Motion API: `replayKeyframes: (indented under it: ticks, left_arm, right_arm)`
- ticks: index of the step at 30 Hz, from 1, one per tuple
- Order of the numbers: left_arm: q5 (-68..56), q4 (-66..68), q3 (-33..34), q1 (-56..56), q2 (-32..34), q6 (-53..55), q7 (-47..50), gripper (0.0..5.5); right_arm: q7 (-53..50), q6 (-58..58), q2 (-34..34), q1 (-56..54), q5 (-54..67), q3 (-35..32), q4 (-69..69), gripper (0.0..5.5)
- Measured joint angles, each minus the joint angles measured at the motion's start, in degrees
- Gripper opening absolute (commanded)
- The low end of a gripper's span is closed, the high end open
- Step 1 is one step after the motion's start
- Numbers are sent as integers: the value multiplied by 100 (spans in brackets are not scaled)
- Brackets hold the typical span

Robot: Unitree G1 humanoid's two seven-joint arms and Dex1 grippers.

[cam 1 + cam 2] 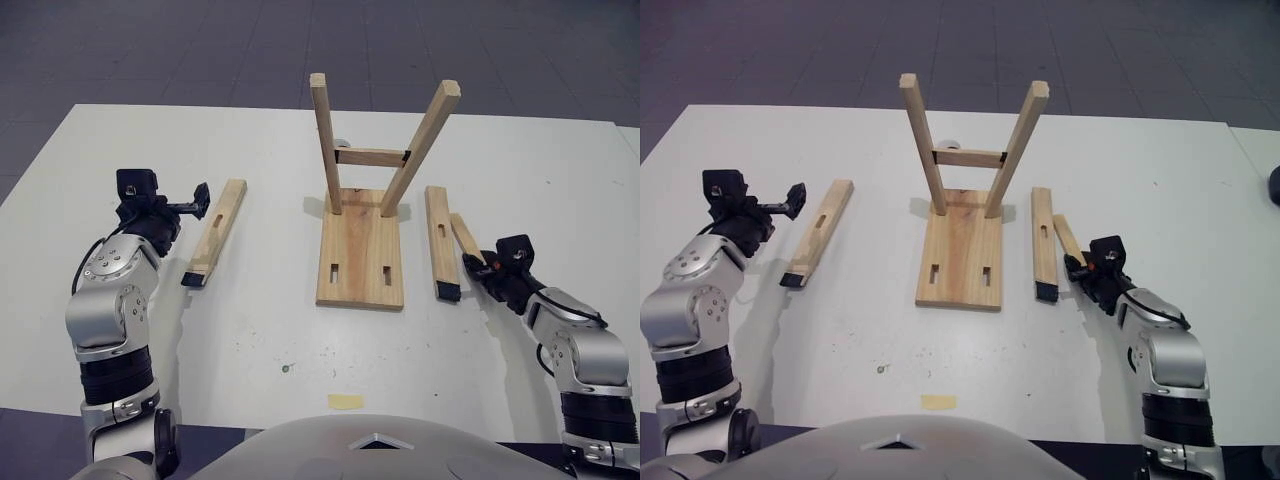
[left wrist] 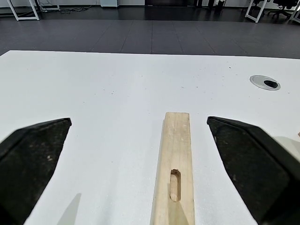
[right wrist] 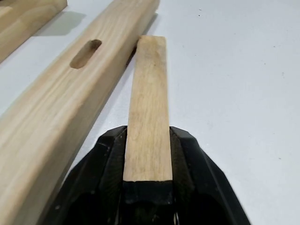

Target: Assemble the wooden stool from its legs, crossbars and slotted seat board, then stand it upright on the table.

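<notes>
Looking down from the head camera, I take the seat board (image 1: 360, 262) as my landmark; it lies flat on the white table (image 1: 150, 340). Two upright legs (image 1: 326, 145) stand in its far end, leaning apart toward their tops, with a fitted crossbar (image 1: 370, 157) joining them partway up. The two slots (image 1: 333, 270) at the seat board's near end are unfilled. Well to the left of the seat board the left loose leg (image 1: 215, 232) lies flat with its mortise up and its dark-capped end toward me. My left gripper (image 1: 198, 202) hovers by that leg on the side away from the seat board. Its fingers (image 2: 33, 159) are spread wide, and in the wrist view the leg runs between them with bare table on both sides. Just right of the seat board the right loose leg (image 1: 441, 241) lies along the board's long edge, mortise up. The loose crossbar (image 1: 464, 236) lies to the right of it, angled so its far end comes close to that leg; I cannot tell whether they touch. My right gripper (image 1: 480, 268) pinches the loose crossbar's near end, fingers pressed against both its narrow sides. A round cable port (image 2: 265, 82) sits in the table past the seat board's far end, and a scrap of tape (image 1: 346, 401) lies off its near end.
</notes>
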Motion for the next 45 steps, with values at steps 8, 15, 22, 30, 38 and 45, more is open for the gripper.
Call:
replayKeyframes:
  ticks: [8, 15, 22, 30, 38, 45]
  left_arm:
    - [32, 90, -75, -23, 1, -11, -22, 540]
    - [-4, 94, -50, -261, -4, -124, -29, 540]
    - [-1143, -447, 491, -1083, -12, -83, -327, 540]
    - [-4097, -1044, 797, -2204, -273, 452, -532, 540]
    - [-5664, -1013, 301, -2281, -748, 499, 290, 540]
    - [-5900, -1010, -263, -2282, -963, 454, 1092, 540]
  right_arm:
    - [-288, -221, 189, -76, -155, -5, 114, 130]
    - [-759, -1164, 444, -409, -424, -252, 619, 130]
    - [-1282, -2866, 419, -1712, -736, -703, 607, 130]
    - [-269, -3480, 232, -2756, -120, -259, -624, 130]
    - [684, -2830, 272, -2739, 881, 554, -1670, 130]
    - [952, -2753, 453, -2515, 774, 1280, -1826, 130]
